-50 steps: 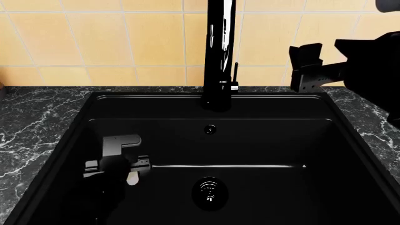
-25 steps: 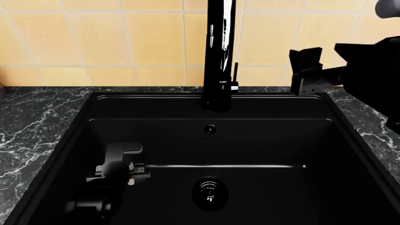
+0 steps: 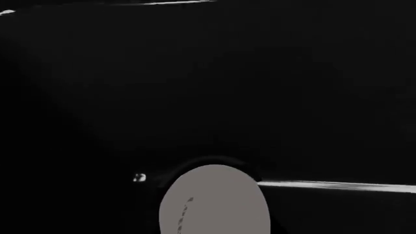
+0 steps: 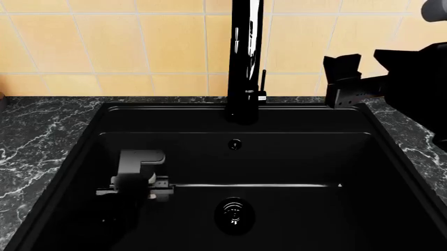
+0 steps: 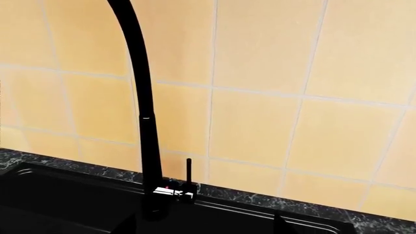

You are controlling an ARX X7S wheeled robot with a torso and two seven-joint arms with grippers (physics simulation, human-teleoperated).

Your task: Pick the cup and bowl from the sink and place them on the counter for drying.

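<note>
The cup [image 3: 215, 202] fills the near edge of the left wrist view as a pale grey-white rounded body against the black sink [image 4: 293, 157]. In the head view my left gripper [image 4: 140, 191] is low inside the basin's left half and partly hides the cup. Its black fingers blend into the dark basin, so their spread cannot be read. My right gripper [image 4: 342, 78] hangs open and empty above the sink's back right corner, in front of the tiled wall. The bowl is out of view. The counter [image 4: 35, 136] frames the sink.
The tall black faucet [image 4: 244, 57] stands at the middle of the sink's back rim, close to the left of my right gripper. A round metal drain [image 4: 234, 214] lies in the basin floor. Yellow tiles [image 5: 260, 73] back the counter.
The left gripper has shifted slightly up and right inside the basin. The small white cup that showed just below it is now partly hidden behind it. The right arm has barely moved.
</note>
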